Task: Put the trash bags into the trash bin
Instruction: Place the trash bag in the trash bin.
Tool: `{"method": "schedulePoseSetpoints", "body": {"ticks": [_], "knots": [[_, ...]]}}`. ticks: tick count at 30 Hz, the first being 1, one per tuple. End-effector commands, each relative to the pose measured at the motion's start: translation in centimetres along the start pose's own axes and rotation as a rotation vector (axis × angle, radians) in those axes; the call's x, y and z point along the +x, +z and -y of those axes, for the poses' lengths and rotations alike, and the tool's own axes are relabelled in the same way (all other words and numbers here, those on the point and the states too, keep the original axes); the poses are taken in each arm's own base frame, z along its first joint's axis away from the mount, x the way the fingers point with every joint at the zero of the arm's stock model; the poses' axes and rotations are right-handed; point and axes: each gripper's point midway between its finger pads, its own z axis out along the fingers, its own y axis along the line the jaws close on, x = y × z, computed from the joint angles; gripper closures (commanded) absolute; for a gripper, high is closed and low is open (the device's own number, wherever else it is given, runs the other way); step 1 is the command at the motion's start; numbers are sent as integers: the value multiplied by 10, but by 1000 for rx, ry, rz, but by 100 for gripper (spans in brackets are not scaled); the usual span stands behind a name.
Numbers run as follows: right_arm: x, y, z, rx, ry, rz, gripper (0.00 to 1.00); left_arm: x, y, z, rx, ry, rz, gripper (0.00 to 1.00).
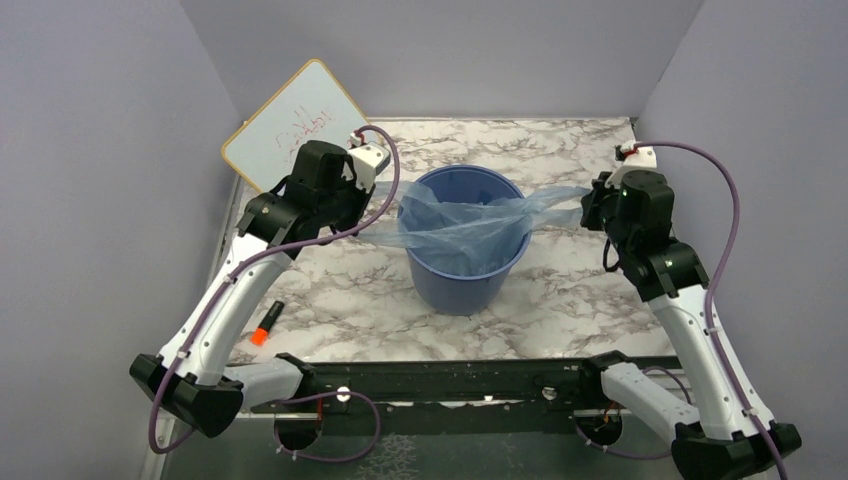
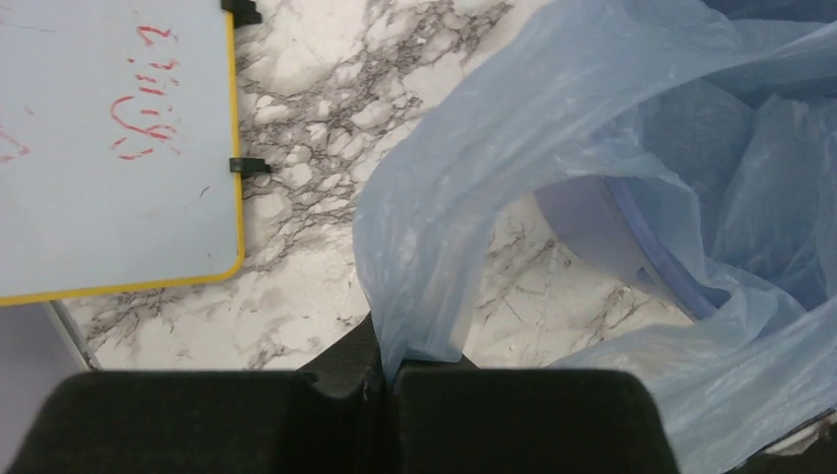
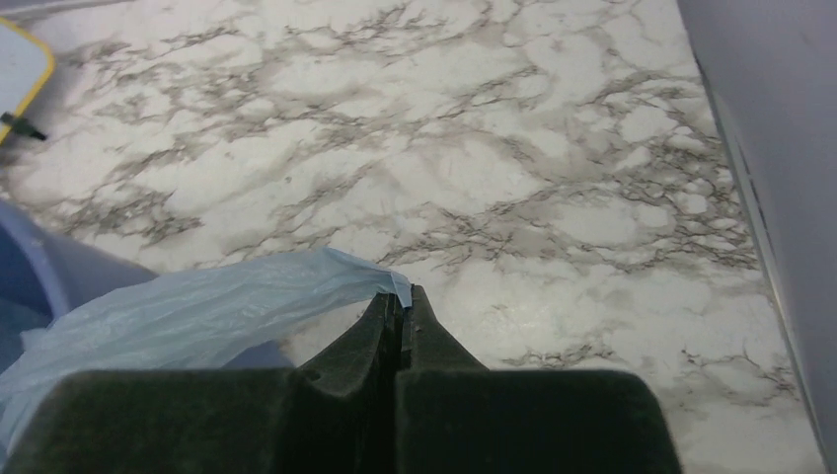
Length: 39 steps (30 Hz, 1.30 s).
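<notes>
We see the trash bag (image 1: pixel 468 222) at frame centre. It is draped across the mouth of the trash bin (image 1: pixel 462 285) and sags partly inside, with one end drawn out left and the other right. The left arm extends from the lower left toward the bin. The left gripper (image 2: pixel 387 367) is closed, pinching the bag's left end. The right arm extends from the lower right. The right gripper (image 3: pixel 403 308) is closed on the bag's right tip. The bin stands on the marble table (image 1: pixel 570 300), and a whiteboard (image 1: pixel 290 125) sits at upper left.
</notes>
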Motion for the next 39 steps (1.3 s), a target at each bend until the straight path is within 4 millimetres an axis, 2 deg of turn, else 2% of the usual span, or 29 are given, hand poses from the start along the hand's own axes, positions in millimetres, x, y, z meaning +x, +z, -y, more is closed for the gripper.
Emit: {"method": "schedulePoseSetpoints", "body": {"ticks": [1,5,9,13,19,23,30,32,37,39], "knots": [[-37,10,21,156,32,109,99,-29,-4,-23,-139,-93,149,100],[-46,31,16,161,12,110,99,-32,10,-27,-143,-146,163,100],[-49,53,15,194,25,112,99,-45,20,-29,-121,-196,204,100],[-43,72,10,190,33,111,99,-42,34,-47,-162,-215,175,100],[-2,101,4,173,6,-22,99,-23,61,-43,-119,-246,96,100],[30,104,-1,124,-5,-87,99,-4,70,-26,-36,-248,54,100],[96,106,-11,46,-28,-278,96,33,91,-16,2,-290,-36,100],[102,105,-9,54,-20,-287,96,35,93,-14,14,-296,-35,100],[101,102,-19,-7,-8,-285,94,43,101,-10,40,-299,-58,100],[100,102,-22,-26,-6,-289,94,36,105,-9,60,-294,-51,100]]}}
